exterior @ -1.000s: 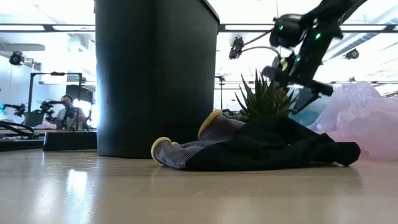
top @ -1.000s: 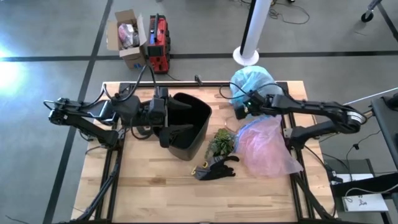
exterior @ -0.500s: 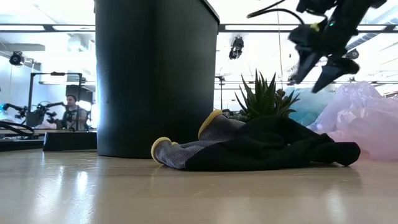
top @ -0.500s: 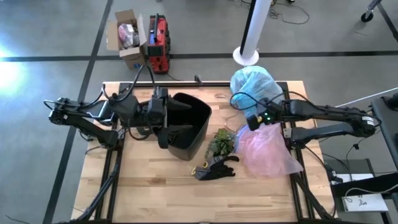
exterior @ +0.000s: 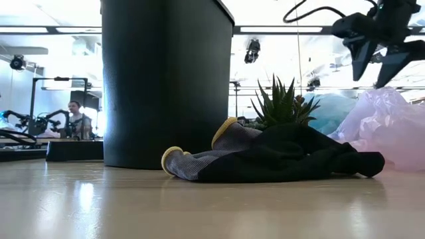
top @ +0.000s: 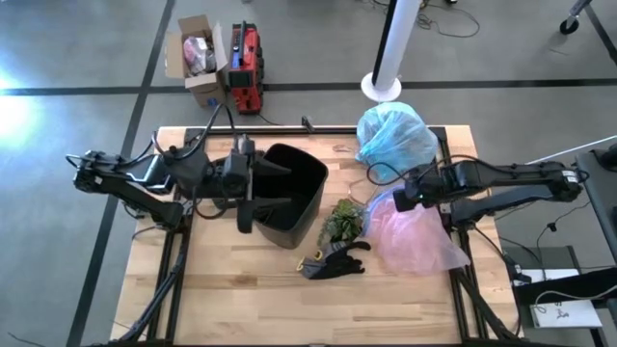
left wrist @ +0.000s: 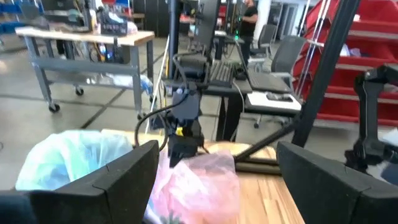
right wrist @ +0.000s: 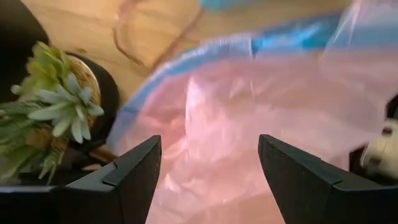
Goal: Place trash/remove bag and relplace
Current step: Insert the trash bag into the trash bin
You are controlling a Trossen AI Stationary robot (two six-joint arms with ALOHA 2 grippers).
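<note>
Hovering right gripper above pink bag, plant beside

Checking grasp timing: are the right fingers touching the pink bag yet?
Apart. In the low view the right gripper hangs open, with background showing between its fingers and the pink bag below.

We're looking at a light wooden plank tabletop with a smooth, slightly shiny finish. The tall black bin looks like matt plastic. The teal-blue bag and the pink bag are both thin, crinkly, see-through plastic. The black-and-yellow glove looks like soft knit cloth.
</note>
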